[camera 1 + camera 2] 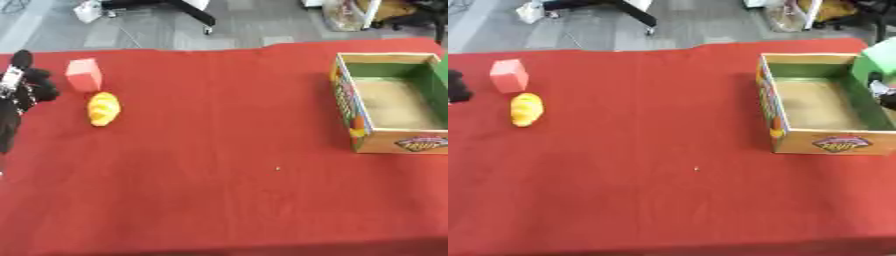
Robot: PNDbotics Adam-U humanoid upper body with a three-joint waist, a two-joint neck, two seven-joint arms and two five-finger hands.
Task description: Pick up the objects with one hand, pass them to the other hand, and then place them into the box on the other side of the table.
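A pink block [84,74] stands upright near the table's far left. Just in front of it lies a yellow croissant-shaped thing [103,108]. My left hand [26,82] is at the left edge beside the block, apart from it, fingers relaxed and empty. The open cardboard box [776,107] sits at the right, and its floor shows bare. A green block [877,60] hangs over the box's far right corner, covering part of the rim. My right hand [884,94] comes in at the right edge and holds it from below; most of the hand is out of view.
A red cloth [227,165] covers the whole table, with a tiny white speck [278,168] near the middle. Beyond the far edge there is grey floor with a chair base [197,17] and bags [346,15].
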